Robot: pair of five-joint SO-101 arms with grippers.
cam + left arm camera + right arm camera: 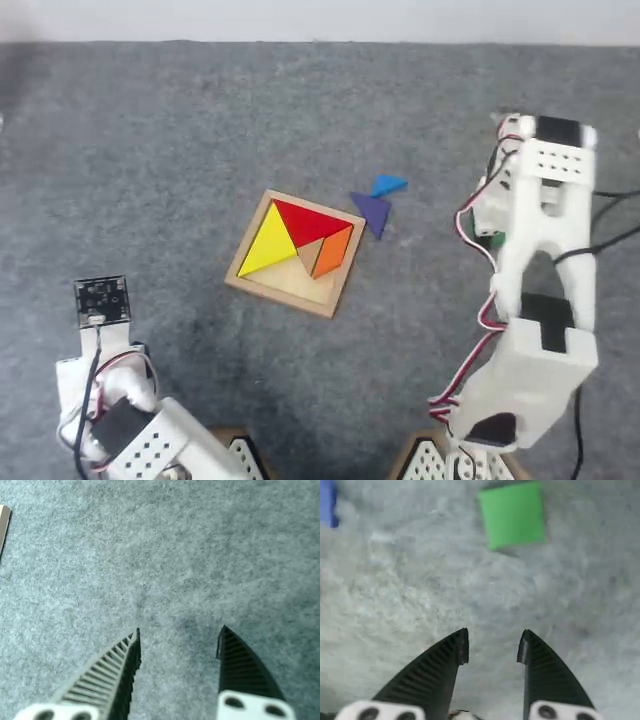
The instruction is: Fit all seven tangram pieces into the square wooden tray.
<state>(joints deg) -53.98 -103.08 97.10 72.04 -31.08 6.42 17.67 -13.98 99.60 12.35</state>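
Right tool [494,639] apart from three-piece tray [275,297]

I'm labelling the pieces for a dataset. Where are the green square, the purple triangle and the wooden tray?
green square [512,514], right wrist view, centre of its top face.
purple triangle [372,210], high view, middle of the piece.
wooden tray [298,281], high view, its bare floor.

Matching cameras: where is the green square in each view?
High view: green square peeks out beside the right arm, right of the tray.
Right wrist view: on carpet ahead of the right gripper.
Left wrist view: carpet and tray edge instead.
Shared landmark: carpet.
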